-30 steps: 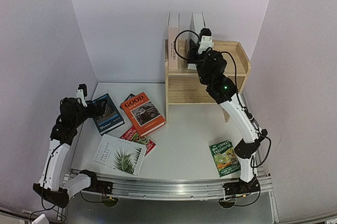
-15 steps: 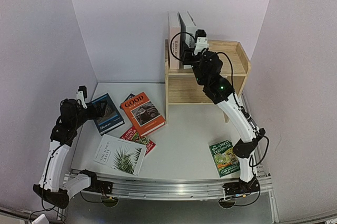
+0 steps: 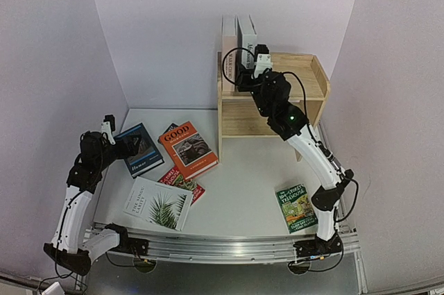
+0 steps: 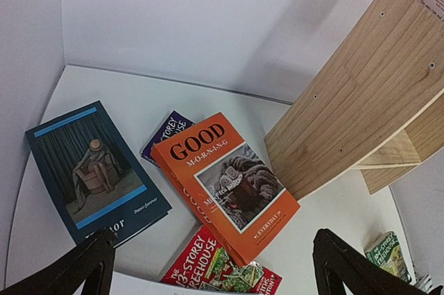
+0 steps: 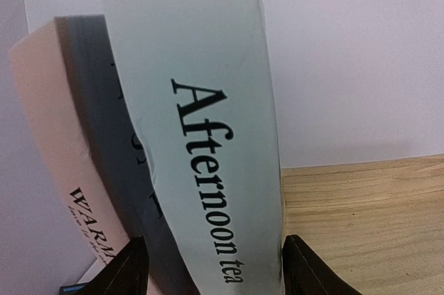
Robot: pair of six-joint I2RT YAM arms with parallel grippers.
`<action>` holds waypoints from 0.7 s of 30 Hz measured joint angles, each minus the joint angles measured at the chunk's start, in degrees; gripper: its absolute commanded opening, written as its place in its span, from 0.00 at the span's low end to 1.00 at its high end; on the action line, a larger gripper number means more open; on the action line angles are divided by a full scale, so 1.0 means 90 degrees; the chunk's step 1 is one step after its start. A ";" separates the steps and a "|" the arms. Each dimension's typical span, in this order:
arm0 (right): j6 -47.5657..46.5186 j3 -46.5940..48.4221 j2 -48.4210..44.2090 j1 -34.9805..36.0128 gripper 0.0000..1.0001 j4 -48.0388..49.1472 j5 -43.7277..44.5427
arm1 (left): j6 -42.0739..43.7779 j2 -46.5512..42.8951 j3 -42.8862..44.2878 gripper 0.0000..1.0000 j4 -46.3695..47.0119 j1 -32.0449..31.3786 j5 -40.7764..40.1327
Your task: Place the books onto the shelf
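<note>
The light-wood shelf (image 3: 305,94) (image 4: 354,114) stands at the back. On its top tier a pale "Afternoon tea" book (image 3: 246,35) (image 5: 208,163) stands upright and leans on a pink book (image 3: 228,48) (image 5: 48,170). My right gripper (image 3: 244,76) (image 5: 211,271) is open, its fingers (image 5: 305,267) on either side of that book's spine. On the table lie the blue "Humor" book (image 3: 141,149) (image 4: 90,170), orange "GOOD" book (image 3: 187,148) (image 4: 225,184), red Treehouse book (image 3: 182,182) (image 4: 222,274), white palm-leaf book (image 3: 158,203) and green Treehouse book (image 3: 297,207) (image 4: 388,257). My left gripper (image 3: 130,144) (image 4: 208,267) hangs wide open above them, holding nothing.
A purple-covered book (image 4: 170,132) lies partly under the orange one. White walls close in the table on the left, back and right. The shelf's lower tier (image 3: 250,118) is open to the front. A metal rail (image 3: 222,246) runs along the near edge.
My right gripper has carried the "Afternoon tea" book left along the shelf top until it rests against the pink book, and its jaws have widened. The left arm has stayed still.
</note>
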 measured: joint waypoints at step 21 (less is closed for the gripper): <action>0.0070 -0.2148 -0.2025 0.0312 0.60 -0.0169 -0.0094 | -0.0001 -0.0012 -0.0034 1.00 0.0010 0.0000 0.0000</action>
